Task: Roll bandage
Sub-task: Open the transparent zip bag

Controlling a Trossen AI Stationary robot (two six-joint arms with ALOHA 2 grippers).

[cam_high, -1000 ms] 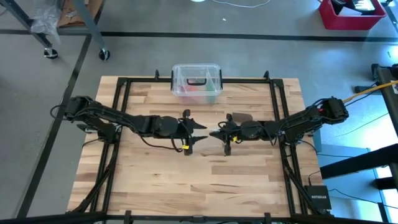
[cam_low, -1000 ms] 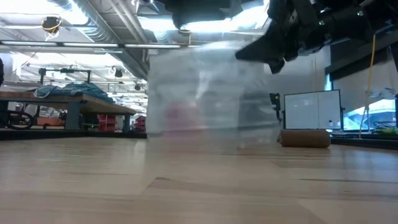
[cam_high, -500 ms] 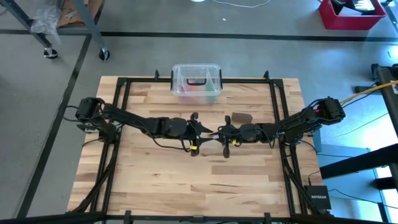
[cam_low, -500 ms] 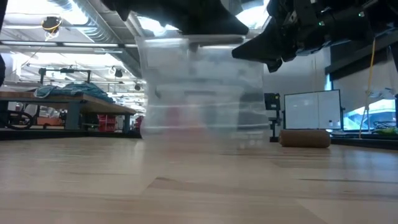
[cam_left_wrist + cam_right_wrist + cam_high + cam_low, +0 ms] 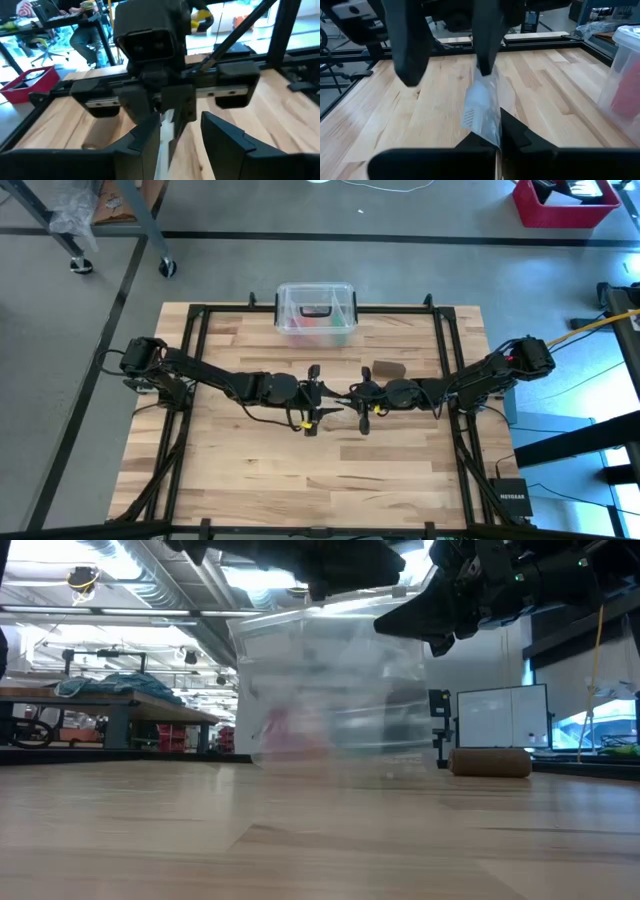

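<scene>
Where arms meet, clear bag (image 5: pixel 482 107)

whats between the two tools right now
A clear plastic bag, stretched from the shut right tool to the left tool, whose fingers straddle it; both wrist views show it.

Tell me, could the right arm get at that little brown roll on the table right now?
Probably not yet. The right end effector is shut on a clear plastic bag, also straddled by the left end effector's open fingers. The brown roll lies close behind it, nothing over it.
</scene>
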